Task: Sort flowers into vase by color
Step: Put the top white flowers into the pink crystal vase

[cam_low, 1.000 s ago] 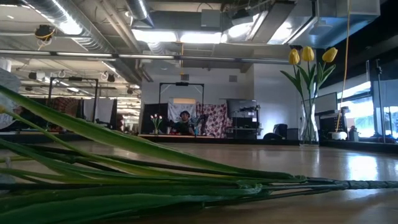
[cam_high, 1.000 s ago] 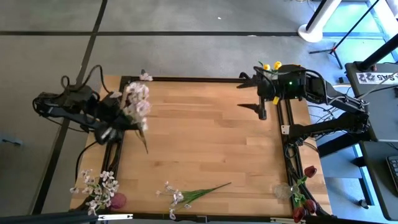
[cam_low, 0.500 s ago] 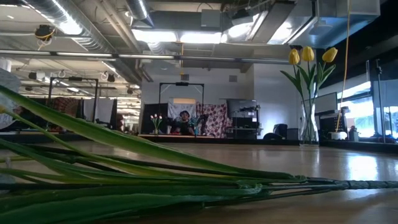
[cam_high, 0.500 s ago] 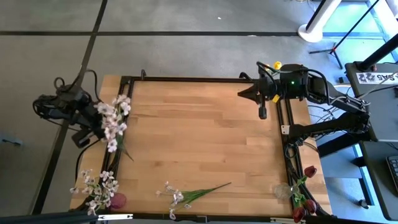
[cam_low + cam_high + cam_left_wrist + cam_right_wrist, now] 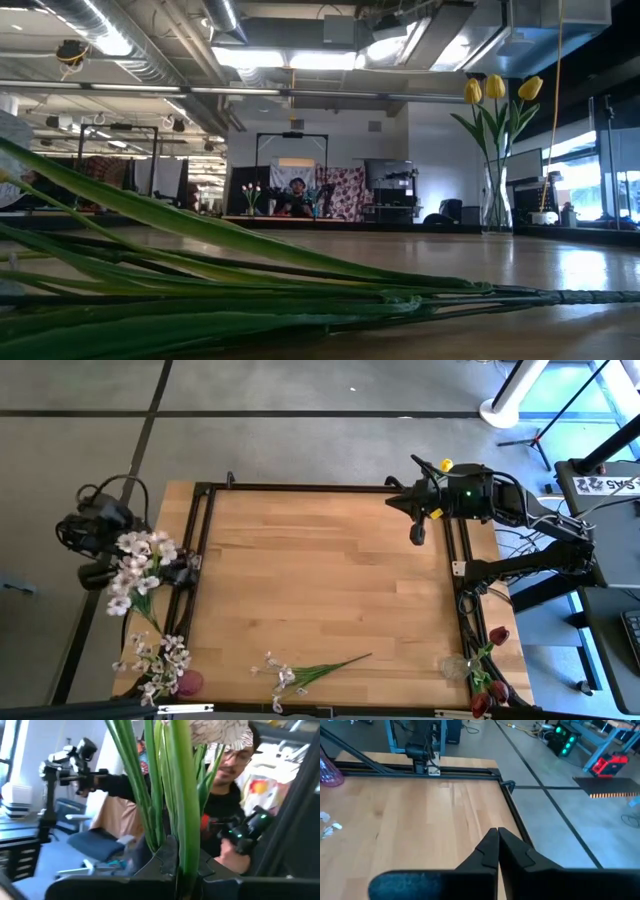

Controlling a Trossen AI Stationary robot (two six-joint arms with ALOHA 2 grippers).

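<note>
From above, the left tool (image 5: 178, 572) sits at the desk's (image 5: 320, 580) left rail, carrying a white-pink spray (image 5: 135, 565) that hangs off the desk's left side; another spray (image 5: 155, 660) stands in the pink vase (image 5: 188, 682) at the near-left corner; a third (image 5: 300, 672) lies flat by the near edge; red tulips (image 5: 492, 685) fill the near-right corner; the right tool (image 5: 417, 525) waits over the far-right rail, fingers together and empty. Across the desk top, green stems (image 5: 250, 290) lie close; yellow tulips (image 5: 495, 90) stand in a glass vase (image 5: 495, 205). Left wrist: fingers (image 5: 167, 860) are clamped on stems (image 5: 177, 795); a person (image 5: 225, 820) sits behind. Right wrist: fingers (image 5: 492, 847) meet, gripping nothing.
</note>
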